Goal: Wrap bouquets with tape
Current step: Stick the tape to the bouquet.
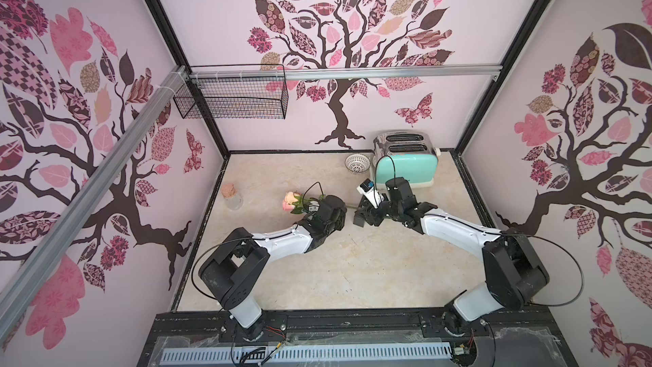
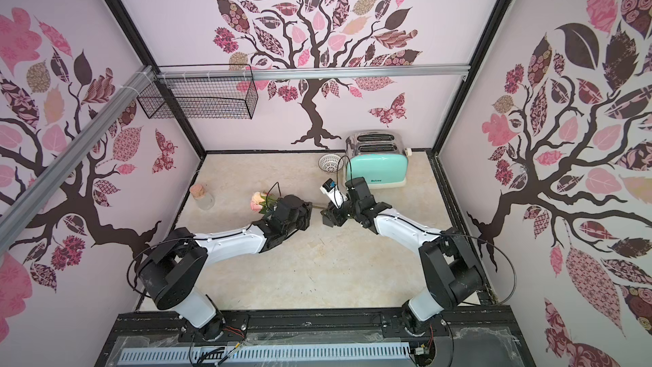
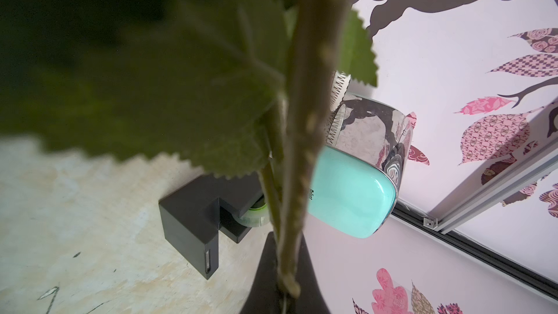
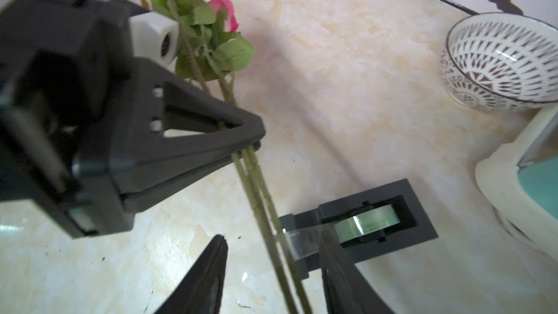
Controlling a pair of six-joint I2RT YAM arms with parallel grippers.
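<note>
Bouquet (image 3: 157, 95) blurred (stems (image 4: 253, 194) cut by edge)

Flowers: pink and peach roses (image 1: 291, 201) held low over the pale marble-look table (image 1: 317, 270).
Left arm: left gripper (image 1: 344, 210) clamped on the stems, blooms on its far-left side.
Right arm: right gripper (image 1: 368, 215) faces it, just beside the stem ends, above the black tape dispenser (image 1: 359, 222).
Background: mint toaster (image 1: 405, 169), patterned bowl (image 1: 357, 164), corked jar (image 1: 233, 197), wire basket (image 1: 233, 97).

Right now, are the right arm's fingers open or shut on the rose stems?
Open: the right gripper has its fingers apart, with the bouquet stems passing between them, held by the shut left gripper.
</note>
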